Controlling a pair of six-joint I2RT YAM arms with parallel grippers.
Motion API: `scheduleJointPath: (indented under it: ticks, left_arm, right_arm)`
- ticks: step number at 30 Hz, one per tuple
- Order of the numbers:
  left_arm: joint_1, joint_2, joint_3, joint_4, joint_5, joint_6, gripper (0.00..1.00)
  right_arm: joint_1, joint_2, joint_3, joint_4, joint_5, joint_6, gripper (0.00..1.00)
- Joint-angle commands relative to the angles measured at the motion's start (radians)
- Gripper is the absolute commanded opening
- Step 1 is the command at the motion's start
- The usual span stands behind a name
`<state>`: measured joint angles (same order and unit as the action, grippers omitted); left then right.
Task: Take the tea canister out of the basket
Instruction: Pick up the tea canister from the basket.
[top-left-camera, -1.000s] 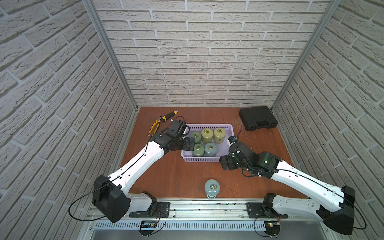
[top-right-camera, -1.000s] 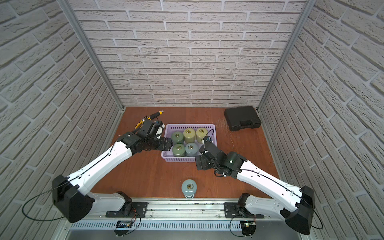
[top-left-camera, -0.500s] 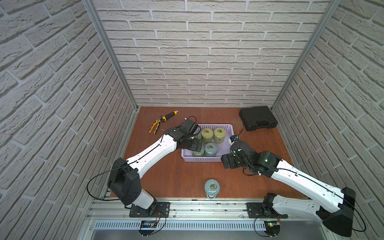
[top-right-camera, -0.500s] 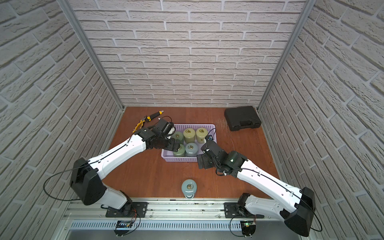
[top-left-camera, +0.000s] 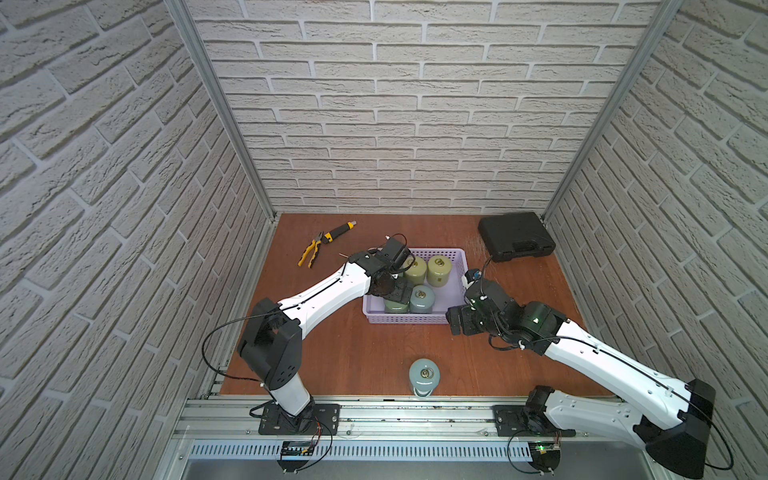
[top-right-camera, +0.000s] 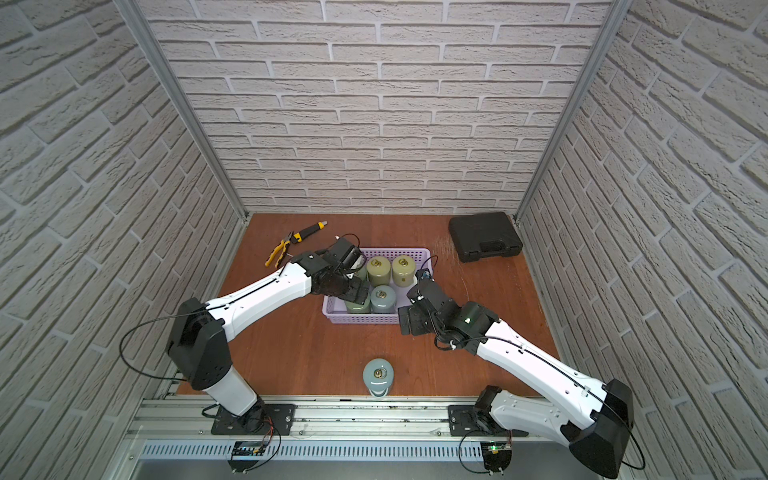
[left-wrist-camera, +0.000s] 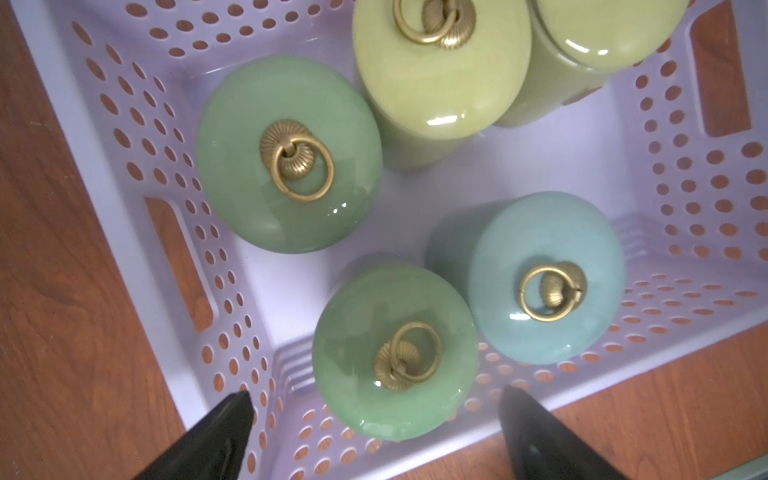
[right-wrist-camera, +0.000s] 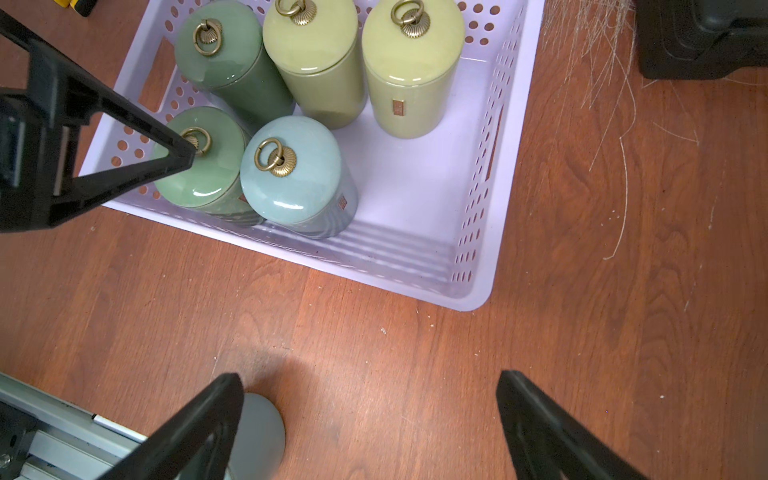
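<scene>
The lavender basket (top-left-camera: 409, 319) (top-right-camera: 361, 319) holds several upright tea canisters with brass ring lids. My left gripper (left-wrist-camera: 374, 397) (top-left-camera: 395, 291) hangs open just above the green canister (left-wrist-camera: 395, 353) (right-wrist-camera: 199, 183) in the basket's front-left corner, a finger on each side of it and not touching it. A blue-grey canister (left-wrist-camera: 548, 249) (top-left-camera: 422, 297) stands right beside it. Behind stand another green one (left-wrist-camera: 286, 153) and two yellow-green ones (right-wrist-camera: 316, 54). My right gripper (right-wrist-camera: 369, 376) (top-left-camera: 457, 322) is open and empty above bare table, off the basket's front-right corner (right-wrist-camera: 478, 297).
One blue-grey canister (top-left-camera: 424, 374) (right-wrist-camera: 257, 432) stands alone on the table near the front edge. A black hard case (top-left-camera: 515, 241) lies at the back right. Yellow-handled pliers (top-left-camera: 311, 255) and a small screwdriver (top-left-camera: 338, 230) lie at the back left. Brick walls close in three sides.
My left arm has swung right, from beside the basket's left wall to over its front-left canister. The right arm has barely shifted. Both grippers stay open.
</scene>
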<state>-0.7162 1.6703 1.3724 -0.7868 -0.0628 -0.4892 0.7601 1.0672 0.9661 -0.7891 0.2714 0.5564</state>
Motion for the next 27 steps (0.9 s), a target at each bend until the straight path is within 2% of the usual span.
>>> scheduleJointPath:
  ticks: [1,27]
  left_arm:
    - [-0.009,0.026,0.026,-0.022,-0.009,0.016,0.98]
    - [-0.031,0.153,0.059,-0.053,-0.002,0.025,0.96]
  right_arm:
    - [-0.011,-0.041,-0.028,0.010,0.008,-0.002,1.00]
    - [-0.032,-0.096,-0.064,-0.015,0.007,0.010,1.00]
